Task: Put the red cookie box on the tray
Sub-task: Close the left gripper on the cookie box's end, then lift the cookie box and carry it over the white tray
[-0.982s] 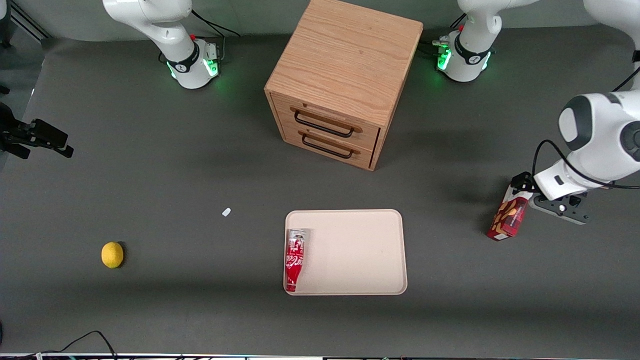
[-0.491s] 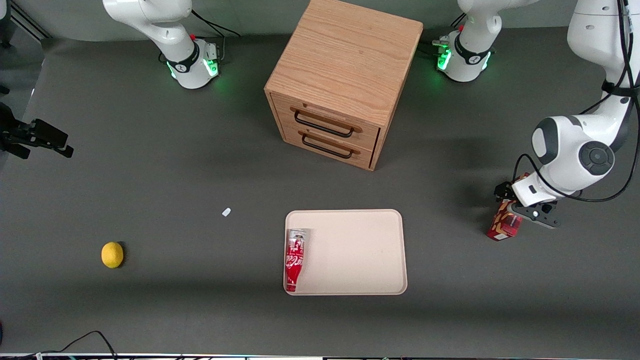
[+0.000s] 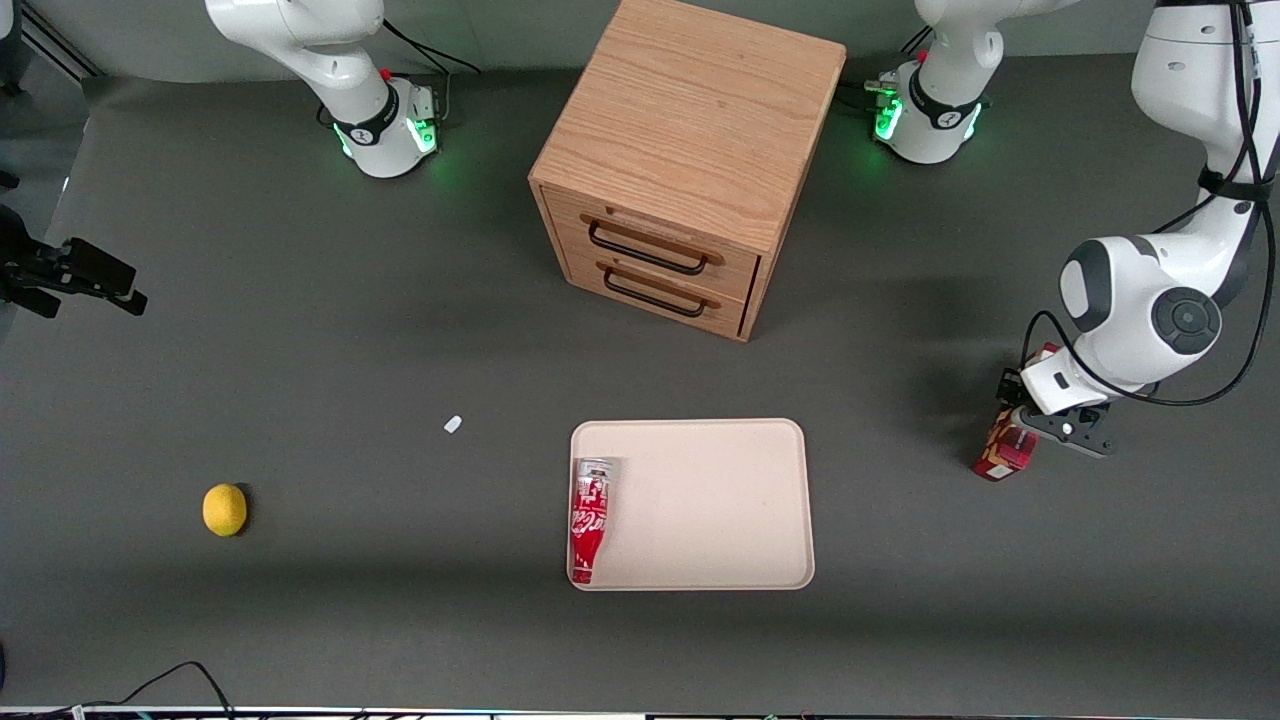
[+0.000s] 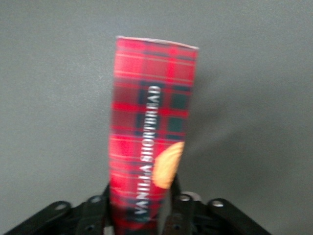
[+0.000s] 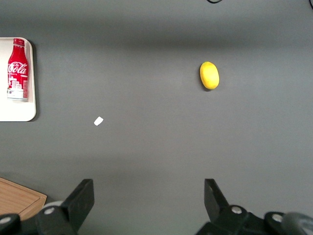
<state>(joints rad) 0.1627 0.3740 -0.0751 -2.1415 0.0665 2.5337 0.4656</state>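
Note:
The red cookie box (image 3: 1003, 458), a tartan carton with a tan cookie picture, lies on the dark table toward the working arm's end, well apart from the tray. My left gripper (image 3: 1018, 424) sits low over it and hides the box's end farther from the front camera. In the left wrist view the red cookie box (image 4: 149, 122) runs out from between the fingers (image 4: 98, 210) of the gripper (image 4: 139, 208), which press on both its sides, shut on it. The beige tray (image 3: 720, 500) lies flat near the table's middle.
A red cola bottle (image 3: 590, 520) lies in the tray along the edge nearest the parked arm. A wooden two-drawer cabinet (image 3: 680, 170) stands farther from the front camera than the tray. A lemon (image 3: 224, 509) and a small white scrap (image 3: 453, 424) lie toward the parked arm's end.
The left arm has swung in over the box and lowered; the gripper now covers more of the box. The box itself has stayed where it was.

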